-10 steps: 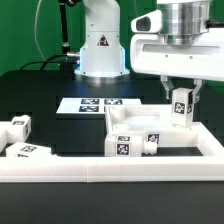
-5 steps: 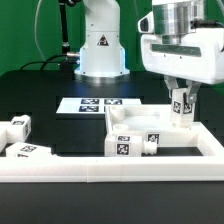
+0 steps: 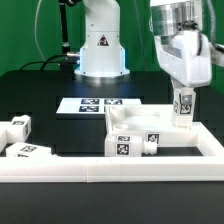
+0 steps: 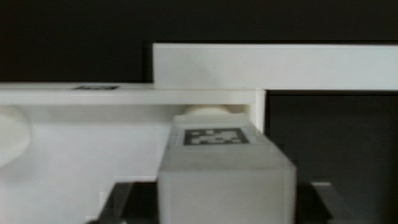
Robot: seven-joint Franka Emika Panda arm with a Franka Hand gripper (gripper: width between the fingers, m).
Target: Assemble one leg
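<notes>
The leg, a small white post with a tag on its side, stands upright at the corner of the white square panel on the exterior view's right. My gripper comes down from above and is shut on the leg's upper part. In the wrist view the leg fills the middle, with dark fingers close on both sides and its lower end at the panel's corner. Whether the peg is seated in the panel is hidden.
Two more tagged white legs lie at the exterior view's left, and one tagged leg lies against the panel's front. A long white border rail runs along the front. The marker board lies behind, near the robot base.
My gripper and wrist have turned about the vertical axis while staying over the leg. The leg stays upright at the same corner.
</notes>
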